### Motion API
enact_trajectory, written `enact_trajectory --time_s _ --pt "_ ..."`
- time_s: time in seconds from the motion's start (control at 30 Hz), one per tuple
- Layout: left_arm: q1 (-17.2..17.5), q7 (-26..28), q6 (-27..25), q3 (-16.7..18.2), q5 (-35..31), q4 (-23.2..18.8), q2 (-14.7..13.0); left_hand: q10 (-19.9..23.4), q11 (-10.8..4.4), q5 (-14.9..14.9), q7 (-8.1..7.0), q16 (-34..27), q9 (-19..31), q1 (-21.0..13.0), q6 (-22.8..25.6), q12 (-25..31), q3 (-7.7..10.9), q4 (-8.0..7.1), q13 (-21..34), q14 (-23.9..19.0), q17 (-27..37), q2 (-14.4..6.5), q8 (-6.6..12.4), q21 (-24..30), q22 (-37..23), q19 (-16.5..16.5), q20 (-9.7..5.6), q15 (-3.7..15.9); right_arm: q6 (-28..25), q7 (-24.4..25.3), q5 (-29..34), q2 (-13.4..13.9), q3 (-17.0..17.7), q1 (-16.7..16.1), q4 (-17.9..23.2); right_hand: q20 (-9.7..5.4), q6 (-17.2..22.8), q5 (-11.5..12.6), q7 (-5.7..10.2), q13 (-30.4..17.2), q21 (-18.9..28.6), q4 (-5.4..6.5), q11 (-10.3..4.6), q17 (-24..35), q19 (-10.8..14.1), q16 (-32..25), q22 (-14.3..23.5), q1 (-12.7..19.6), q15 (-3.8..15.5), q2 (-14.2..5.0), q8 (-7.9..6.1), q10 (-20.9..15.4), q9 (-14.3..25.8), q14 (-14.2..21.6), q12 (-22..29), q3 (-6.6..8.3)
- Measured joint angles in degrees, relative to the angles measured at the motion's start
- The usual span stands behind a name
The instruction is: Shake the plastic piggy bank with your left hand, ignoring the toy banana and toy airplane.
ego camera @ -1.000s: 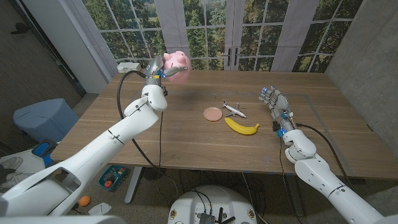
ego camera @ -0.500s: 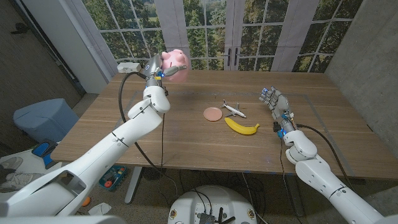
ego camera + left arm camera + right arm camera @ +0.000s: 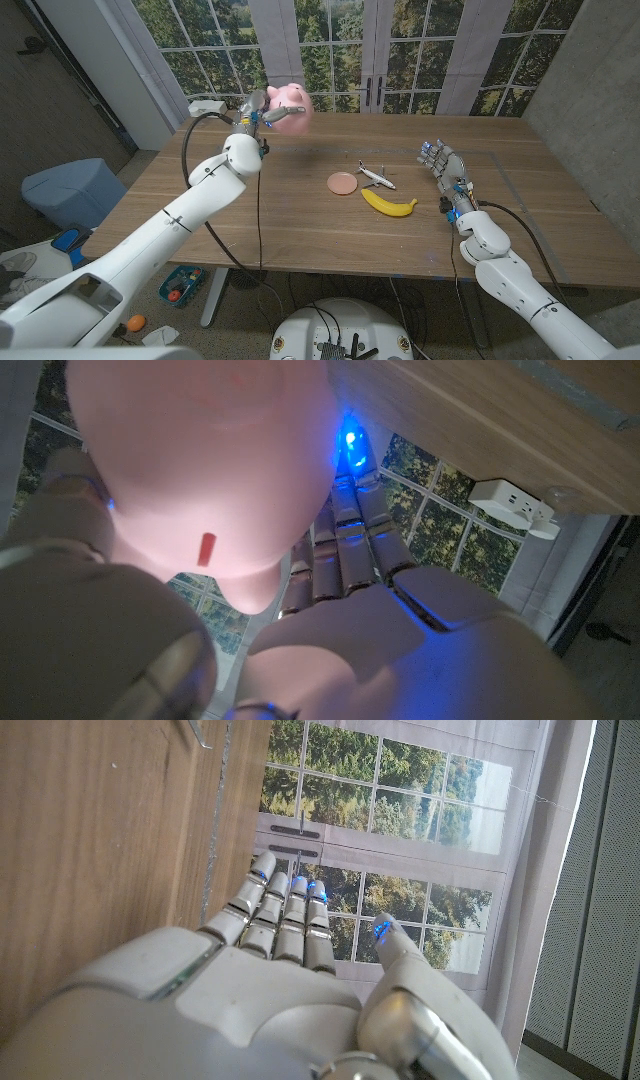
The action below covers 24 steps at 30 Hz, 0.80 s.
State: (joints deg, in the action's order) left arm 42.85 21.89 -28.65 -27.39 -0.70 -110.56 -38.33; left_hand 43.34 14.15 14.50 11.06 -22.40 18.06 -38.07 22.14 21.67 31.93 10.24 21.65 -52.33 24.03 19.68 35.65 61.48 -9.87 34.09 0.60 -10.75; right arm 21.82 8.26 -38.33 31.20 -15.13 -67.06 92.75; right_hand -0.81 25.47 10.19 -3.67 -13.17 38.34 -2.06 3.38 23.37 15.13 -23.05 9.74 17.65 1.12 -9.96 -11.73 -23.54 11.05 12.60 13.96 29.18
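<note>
The left hand (image 3: 258,114) holds the pink piggy bank (image 3: 288,98) clamped in its fingers, lifted clear above the table (image 3: 300,225); hollow plastic, it looks light, stiff and slippery, so a wrap around the round belly seems safest.

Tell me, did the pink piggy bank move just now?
Yes. The piggy bank in the left hand went a little to the right compared with the still pink disc.

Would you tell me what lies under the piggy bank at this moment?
The piggy bank is held in the air by the left hand; below it is bare wooden table. Its underside is mostly clear of the fingers.
</note>
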Motion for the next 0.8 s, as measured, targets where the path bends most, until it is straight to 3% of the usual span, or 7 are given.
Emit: enact_trajectory --time_s 0.17,0.2,0.3,0.37,0.53,0.8 --pt "-0.31 -5.72 6.14 1.4 4.67 2.95 -1.57 0.0 0.0 0.0 0.0 0.01 0.0 0.0 0.0 -0.01 0.0 0.0 0.02 0.01 0.02 0.0 0.0 0.0 -0.15 0.0 0.0 0.01 0.06 0.13 0.1 -0.05 0.02 -0.06 0.05 0.0 0.0 0.0 0.0 0.0 0.0 0.0 0.0 0.0 0.0 0.0 0.0 0.0 0.0 0.0 0.0 0.0 0.0 0.0 0.0 0.0" --pt "-0.42 -9.2 10.22 1.61 7.53 3.47 -1.75 0.0 -0.01 0.0 0.0 0.02 0.0 0.0 0.0 -0.01 0.0 0.0 0.03 0.01 0.02 0.0 0.0 0.0 -0.15 0.0 0.0 0.01 0.07 0.17 0.12 -0.07 0.03 -0.09 0.09 0.0 0.0 0.0 0.0 0.0 0.0 0.0 0.0 0.0 0.0 0.0 0.0 0.0 0.0 0.0 0.0 0.0 0.0 0.0 0.0 0.0" --pt "-0.83 -13.32 14.79 2.34 11.02 5.45 -2.37 -0.02 -0.03 0.0 0.0 0.19 0.0 0.0 0.0 -0.16 0.0 0.0 0.06 0.02 0.03 0.0 0.0 0.0 -0.15 -0.22 0.22 0.02 0.1 0.26 0.16 -0.09 0.04 -0.13 0.12 0.0 0.0 0.0 0.0 0.0 0.0 0.0 0.0 0.01 0.0 0.0 0.0 0.0 0.0 0.0 0.0 0.0 0.0 0.0 0.0 0.0" --pt "-1.03 -14.02 15.54 2.62 11.66 6.44 -2.52 -0.03 -0.03 0.0 0.0 0.23 0.0 0.0 0.0 -0.17 0.0 0.0 0.08 0.02 0.05 0.0 0.0 0.0 -0.15 -0.21 0.21 0.02 0.11 0.29 0.19 -0.09 0.04 -0.13 0.12 0.0 0.0 0.0 0.0 0.0 0.0 0.0 0.0 0.01 0.0 0.0 0.0 0.0 0.0 0.0 0.0 0.0 0.0 0.0 0.0 0.0" --pt "-1.85 -22.43 23.25 3.48 19.45 10.1 -2.53 0.12 0.12 0.0 0.0 0.34 0.0 0.0 0.0 -0.36 0.0 0.0 0.82 0.02 0.85 0.0 0.0 0.0 -0.15 -0.22 0.21 0.02 0.13 0.35 0.23 -0.16 0.06 -0.16 0.14 0.0 0.0 0.0 0.0 0.0 -0.22 0.0 0.0 0.01 0.0 0.0 0.0 0.0 0.0 0.0 0.0 0.0 0.0 0.0 0.0 0.0" --pt "-3.26 -32.09 29.62 4.32 28.73 15.49 -1.35 0.18 0.17 0.0 0.0 0.21 0.0 0.0 0.0 -0.46 0.01 0.01 0.92 0.03 0.87 0.0 0.0 0.0 -0.14 -0.22 0.22 0.03 0.14 0.41 0.29 -0.23 0.06 -0.17 0.15 0.0 0.0 0.0 0.0 0.0 -0.22 0.0 0.0 0.01 0.0 0.0 0.0 0.0 0.0 0.0 0.0 0.0 0.0 0.0 0.0 0.0"
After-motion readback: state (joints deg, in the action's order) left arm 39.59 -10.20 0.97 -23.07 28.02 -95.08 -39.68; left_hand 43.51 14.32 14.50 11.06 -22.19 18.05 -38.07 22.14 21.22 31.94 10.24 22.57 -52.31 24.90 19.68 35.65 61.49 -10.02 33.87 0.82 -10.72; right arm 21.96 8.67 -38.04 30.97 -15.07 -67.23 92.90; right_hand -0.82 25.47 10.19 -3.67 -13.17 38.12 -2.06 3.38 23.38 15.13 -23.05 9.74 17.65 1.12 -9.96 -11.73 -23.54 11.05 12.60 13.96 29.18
